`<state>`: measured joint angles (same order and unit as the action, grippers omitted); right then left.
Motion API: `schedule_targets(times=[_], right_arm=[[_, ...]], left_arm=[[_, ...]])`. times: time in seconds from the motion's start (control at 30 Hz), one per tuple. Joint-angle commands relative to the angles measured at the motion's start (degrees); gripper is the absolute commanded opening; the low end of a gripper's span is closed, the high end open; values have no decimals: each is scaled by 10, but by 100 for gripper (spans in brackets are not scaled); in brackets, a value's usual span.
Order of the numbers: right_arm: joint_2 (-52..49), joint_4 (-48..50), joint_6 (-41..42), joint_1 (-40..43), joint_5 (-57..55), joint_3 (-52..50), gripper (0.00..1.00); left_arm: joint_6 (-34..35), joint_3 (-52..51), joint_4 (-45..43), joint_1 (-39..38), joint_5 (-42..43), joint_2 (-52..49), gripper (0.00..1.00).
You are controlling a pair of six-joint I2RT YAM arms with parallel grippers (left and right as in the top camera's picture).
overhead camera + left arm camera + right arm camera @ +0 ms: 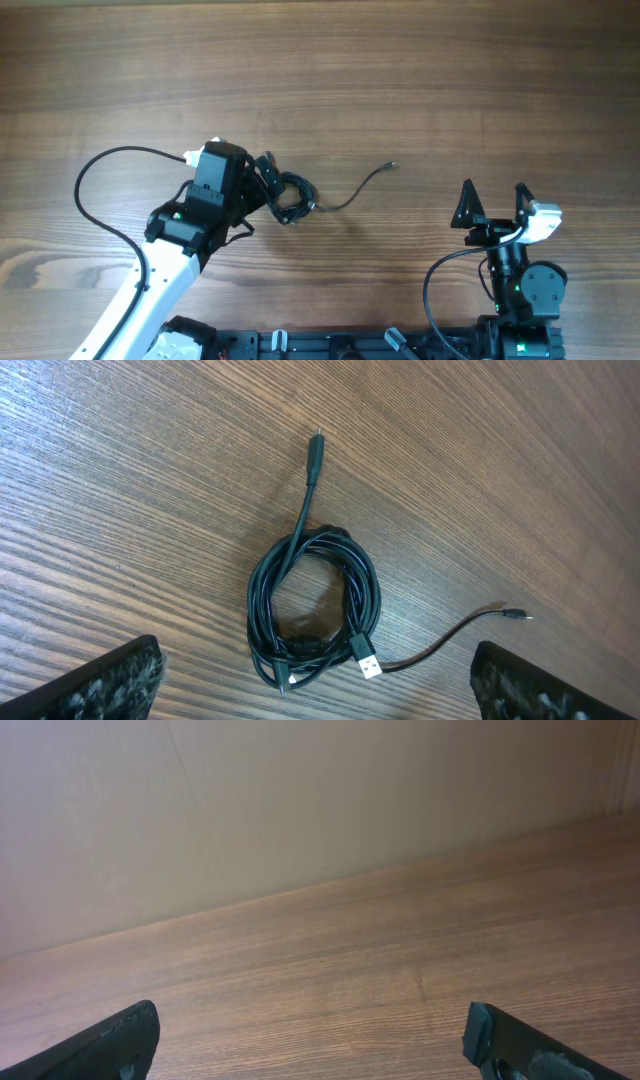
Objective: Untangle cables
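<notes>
Black cables (368, 600) lie coiled, partly hidden overhead beneath left claw (272, 187).

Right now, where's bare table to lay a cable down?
The far half of the table is bare, and so is the stretch between the loose cable end and the right gripper. Crowded: the cable coil by the left gripper.
</notes>
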<state>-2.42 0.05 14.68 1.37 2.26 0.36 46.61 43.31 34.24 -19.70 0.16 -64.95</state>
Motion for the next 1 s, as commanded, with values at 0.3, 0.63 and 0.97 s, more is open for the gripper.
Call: schedule_targets(times=[0.3, 0.63, 0.97], right_arm=[[0, 3, -10, -2, -9, -1, 100], [0, 3, -10, -2, -10, -1, 100], [-1, 3, -10, -2, -10, -1, 100]], left_arm=[[1, -3, -91, -57, 43, -62, 100], [1, -3, -78, -78, -27, -148, 97], [-63, -3, -70, -78, -93, -172, 79]])
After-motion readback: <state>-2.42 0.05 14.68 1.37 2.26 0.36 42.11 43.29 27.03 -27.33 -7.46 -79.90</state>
